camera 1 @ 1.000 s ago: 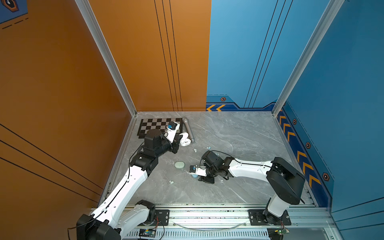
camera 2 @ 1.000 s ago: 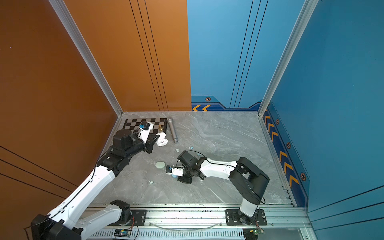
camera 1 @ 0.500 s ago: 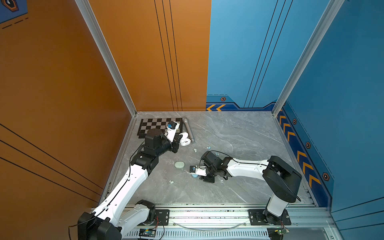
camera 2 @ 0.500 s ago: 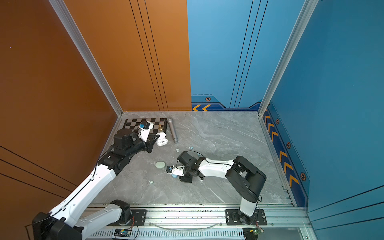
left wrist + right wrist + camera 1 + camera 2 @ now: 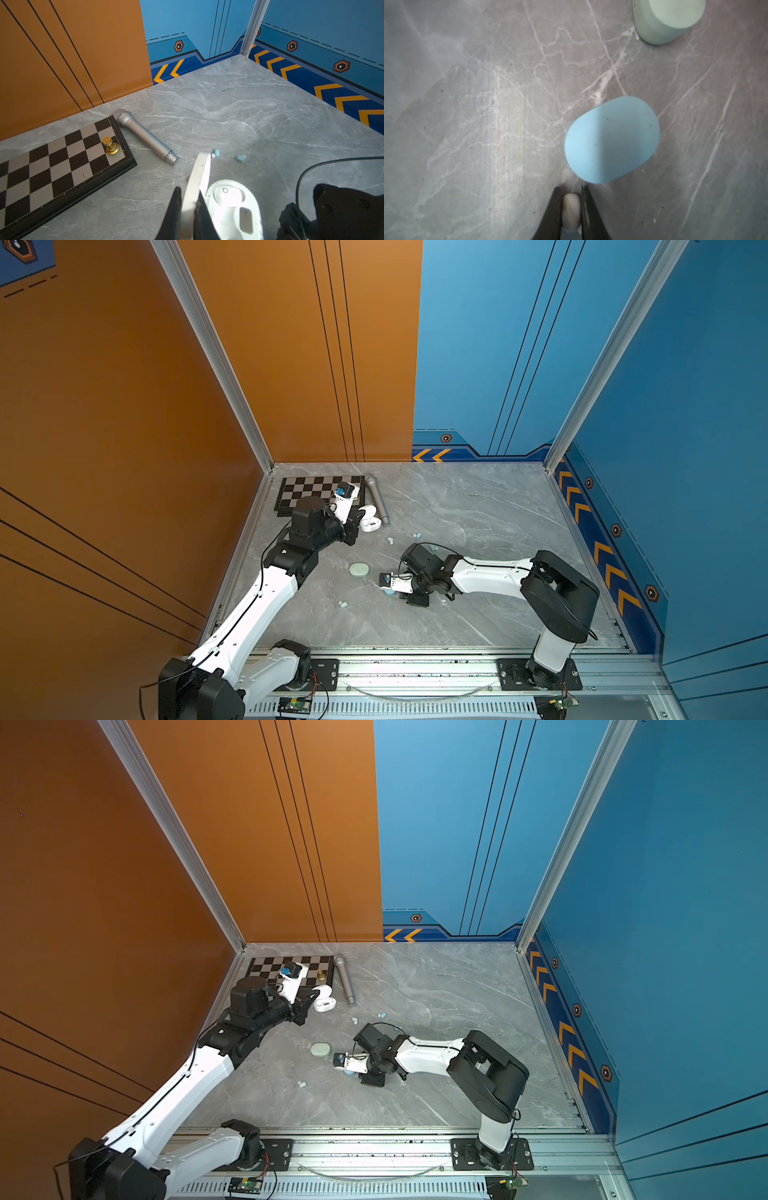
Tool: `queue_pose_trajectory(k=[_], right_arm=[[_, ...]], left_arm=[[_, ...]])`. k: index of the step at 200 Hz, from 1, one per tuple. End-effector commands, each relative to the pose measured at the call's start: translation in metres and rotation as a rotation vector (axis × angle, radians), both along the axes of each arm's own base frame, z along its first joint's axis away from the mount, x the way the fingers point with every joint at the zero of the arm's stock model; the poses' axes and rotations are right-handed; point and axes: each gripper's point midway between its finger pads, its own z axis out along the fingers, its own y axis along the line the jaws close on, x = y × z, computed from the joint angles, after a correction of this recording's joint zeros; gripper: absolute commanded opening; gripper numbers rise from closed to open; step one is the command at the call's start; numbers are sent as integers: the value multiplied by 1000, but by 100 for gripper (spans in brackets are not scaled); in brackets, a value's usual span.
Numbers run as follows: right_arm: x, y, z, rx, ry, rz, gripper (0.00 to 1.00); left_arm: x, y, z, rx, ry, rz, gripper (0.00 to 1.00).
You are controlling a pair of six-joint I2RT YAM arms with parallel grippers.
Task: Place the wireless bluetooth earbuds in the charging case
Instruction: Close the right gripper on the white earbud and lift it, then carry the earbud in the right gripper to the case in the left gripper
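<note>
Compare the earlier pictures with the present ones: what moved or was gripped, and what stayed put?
The right arm's elbow swung slightly leftward in both top views. The right end effector stayed low beside the blue case and now pinches a white earbud. Unchanged: the left end effector clamping the white case's lid, and the mint case.

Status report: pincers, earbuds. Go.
Left pincer clamped on white case lid. Right pincer pinching white earbud beside closed blue case. Nothing in the way.
</note>
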Motion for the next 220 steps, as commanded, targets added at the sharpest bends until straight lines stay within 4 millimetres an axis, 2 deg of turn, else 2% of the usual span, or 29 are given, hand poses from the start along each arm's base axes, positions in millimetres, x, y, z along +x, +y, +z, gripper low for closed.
queue_pose_trajectory(k=[1,15,36,75,80,127,139,147,151,177,202,220], right_arm=[[2,-9,6,-22,-6,-45,11],[7,-10,18,14,4,-88,9],[19,-12,47,113,50,-186,8],[44,-24,117,377,286,-423,7],[57,-33,127,415,305,-475,7],[100,-58,210,681,498,-676,7],[109,-64,223,725,535,-713,8],[115,-67,231,745,537,-727,8],[118,-69,235,754,532,-732,9],[136,-73,257,841,562,-778,9],[149,-73,269,895,582,-807,8],[155,-73,273,912,577,-819,8]], left_arm=[[5,-3,10,-30,-25,-14,0],[7,-5,10,-39,-24,-19,0],[12,-11,10,-56,-24,-32,0],[28,-31,13,-88,-60,-65,0],[31,-34,13,-93,-65,-70,0],[69,-74,10,-147,-110,-113,0],[78,-88,10,-163,-119,-137,0],[82,-98,3,-165,-108,-155,0],[86,-105,14,-173,-131,-169,0],[97,-135,13,-192,-137,-222,0],[98,-153,18,-206,-143,-268,0],[95,-159,19,-209,-143,-291,0]])
